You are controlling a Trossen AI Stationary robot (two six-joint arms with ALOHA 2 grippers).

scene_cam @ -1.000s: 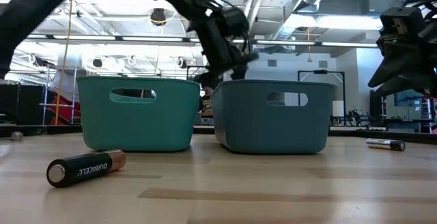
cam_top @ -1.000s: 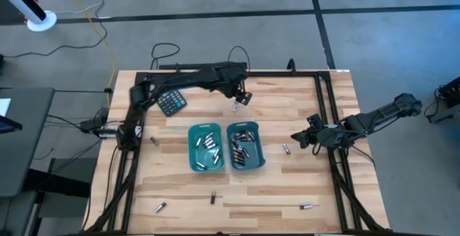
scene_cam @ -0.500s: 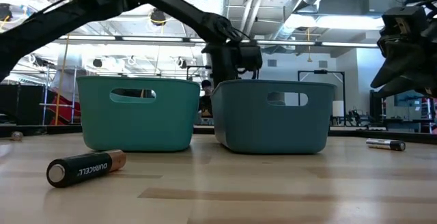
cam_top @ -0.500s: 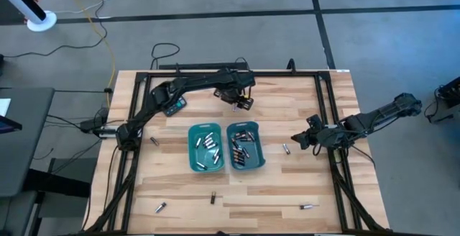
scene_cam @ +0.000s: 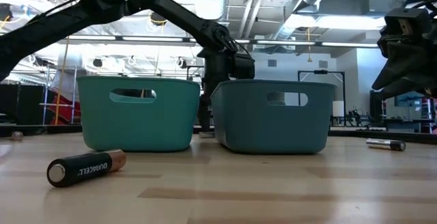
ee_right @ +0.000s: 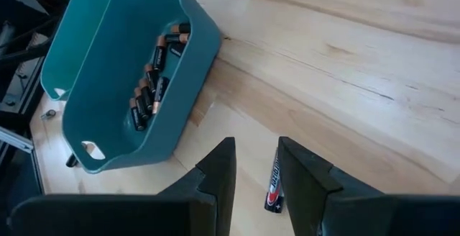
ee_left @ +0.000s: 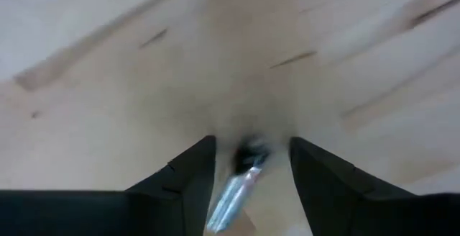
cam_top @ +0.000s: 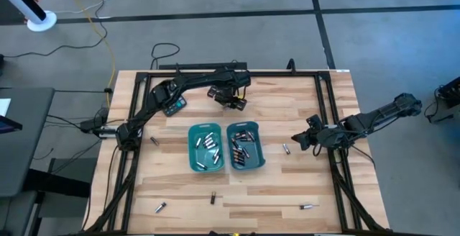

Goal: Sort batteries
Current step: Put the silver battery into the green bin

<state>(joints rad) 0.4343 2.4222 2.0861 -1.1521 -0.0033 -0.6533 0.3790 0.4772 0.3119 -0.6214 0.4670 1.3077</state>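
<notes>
My left gripper (cam_top: 230, 99) reaches over the far middle of the table, behind the two teal bins, and is low to the wood. In the left wrist view its fingers (ee_left: 188, 171) stand open on either side of a silvery battery (ee_left: 239, 184) lying on the table. My right gripper (cam_top: 297, 138) hovers open right of the bins, with a dark battery (ee_right: 274, 185) on the wood between and just beyond its fingers. The left bin (cam_top: 205, 148) holds silvery cells and the right bin (cam_top: 246, 147) holds dark, copper-ended cells (ee_right: 147, 85).
Loose batteries lie on the table at the left (cam_top: 154, 141), near left (cam_top: 160, 207), near middle (cam_top: 213, 198) and near right (cam_top: 309, 206). A Duracell cell (scene_cam: 85, 167) lies close to the low camera. A black calculator (cam_top: 172, 102) sits under the left arm. A black frame (cam_top: 327, 106) borders the table.
My left gripper has moved a little toward the table's left and gone down behind the bins, close over the silvery battery. The left arm has swung over the calculator.
</notes>
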